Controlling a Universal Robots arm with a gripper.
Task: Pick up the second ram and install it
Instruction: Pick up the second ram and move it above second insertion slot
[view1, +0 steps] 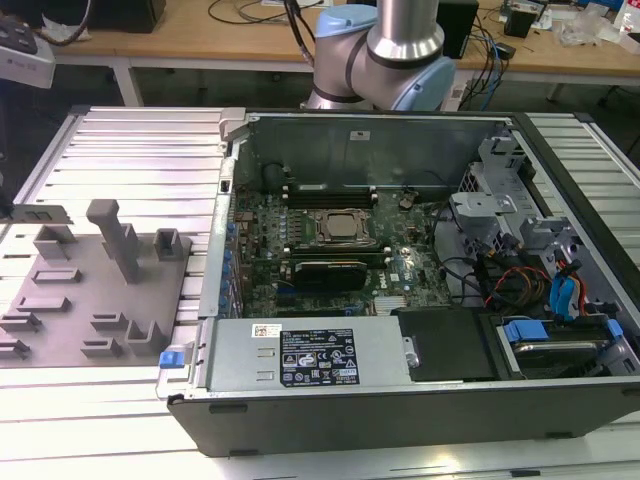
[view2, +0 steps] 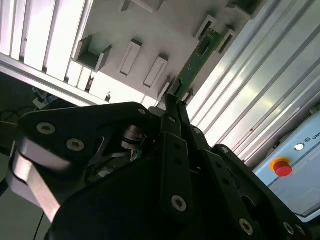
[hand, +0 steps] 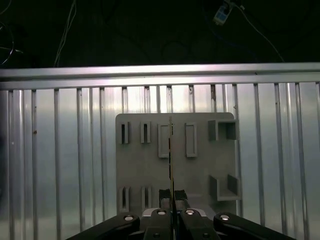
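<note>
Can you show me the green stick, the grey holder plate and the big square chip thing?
second ram (view2: 196, 60): second wrist view, middle of its green board.
grey holder plate (hand: 136, 166): first wrist view, bare flat face.
processor socket (view1: 338, 228): exterior view, centre of its metal frame.

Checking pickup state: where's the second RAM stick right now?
In both wrist views the second ram stands on edge over the grey holder plate, its near end pinched by the gripper.

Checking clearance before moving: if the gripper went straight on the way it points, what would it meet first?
Probably the grey holder plate; the second ram held in the gripper would touch it first, though depth is unclear.
</note>
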